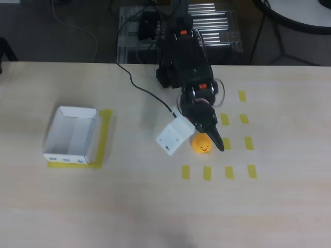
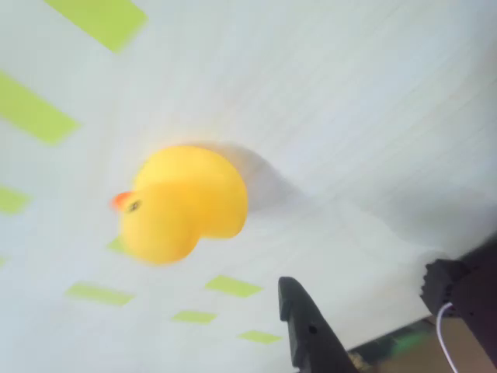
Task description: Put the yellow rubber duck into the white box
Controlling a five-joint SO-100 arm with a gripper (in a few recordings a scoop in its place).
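The pincer (image 1: pixel 206 138) is hovering open and empty; the yellow rubber duck (image 1: pixel 202 145) is sitting on the counter (image 1: pixel 155 206) just below its fingertips. Straddling the duck's body before closing should help; the white box (image 1: pixel 72 135) is lying well off left.

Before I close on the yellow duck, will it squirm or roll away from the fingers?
The yellow rubber duck looks rounded and smooth, so it may slip sideways from a pinch. It is small beside the gripper, probably light, and a nudge could send it skidding across the table.
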